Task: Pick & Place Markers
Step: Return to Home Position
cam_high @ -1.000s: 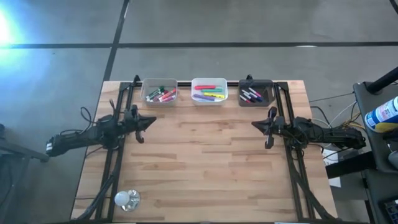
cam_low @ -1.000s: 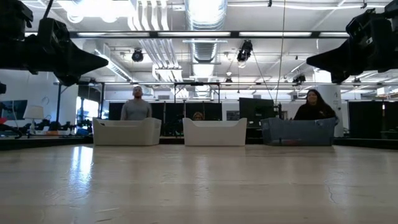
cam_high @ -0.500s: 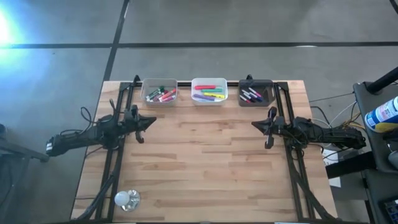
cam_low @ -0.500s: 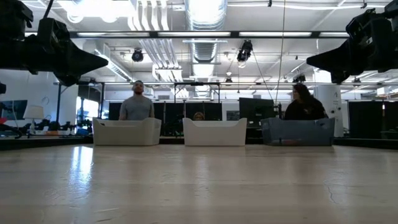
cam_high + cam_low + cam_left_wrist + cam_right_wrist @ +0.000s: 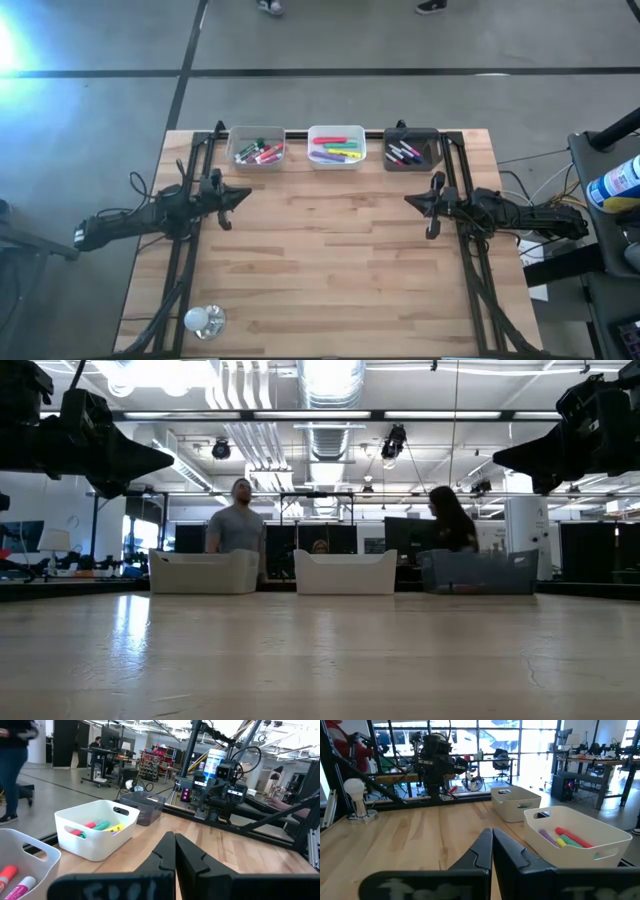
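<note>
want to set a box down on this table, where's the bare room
The widest bare table top lies between the left gripper and right gripper, running to the edge opposite the three bins. The light bulb sits at that edge's left corner. The bins' edge is crowded, markers in all three.

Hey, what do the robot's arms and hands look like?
The left arm and right arm are slim, black and jointed, with black cables trailing behind. The left hand and right hand each have two dark wedge-shaped fingers.
</note>
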